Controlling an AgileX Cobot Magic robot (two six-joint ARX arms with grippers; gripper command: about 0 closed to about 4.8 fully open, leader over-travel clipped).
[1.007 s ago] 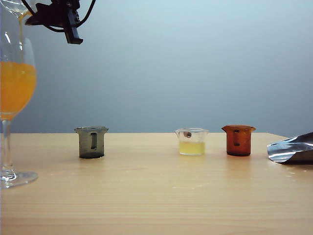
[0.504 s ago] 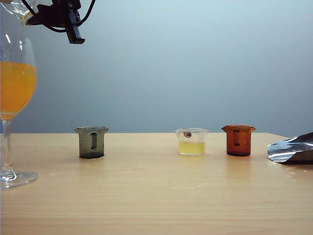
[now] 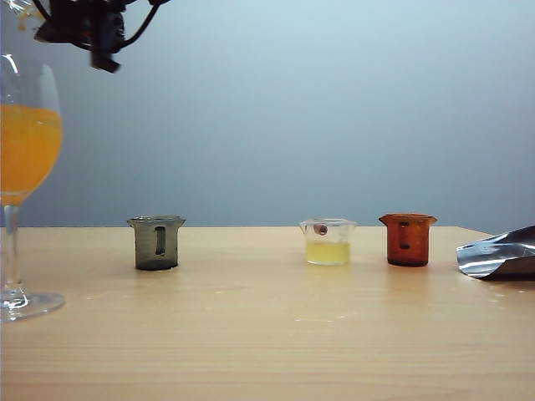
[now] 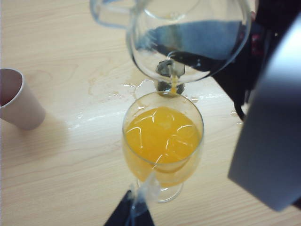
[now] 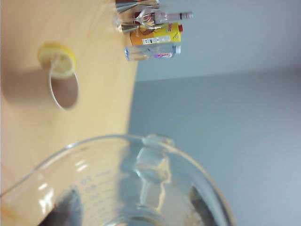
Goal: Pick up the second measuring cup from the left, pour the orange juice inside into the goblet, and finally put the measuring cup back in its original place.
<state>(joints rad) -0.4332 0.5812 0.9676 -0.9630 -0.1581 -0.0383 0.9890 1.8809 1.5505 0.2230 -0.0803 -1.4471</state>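
Note:
The goblet stands at the far left of the table, its bowl well filled with orange juice. My right gripper hangs above it at the top left, shut on the clear measuring cup. From above, the cup is tilted over the goblet. A thin orange drip hangs at its spout over the juice. In the right wrist view, dark fingers flank the nearly empty cup. My left gripper hovers over the goblet, its fingers together.
On the table stand a smoky grey cup, a clear cup of pale yellow liquid and an orange-brown cup. A silver pouch lies at the right edge. A paper cup and spilled drops are near the goblet.
My right wrist has rolled, turning the gripper and the measuring cup back from the pour. The thin stream of juice seen a second ago no longer shows in the exterior view.

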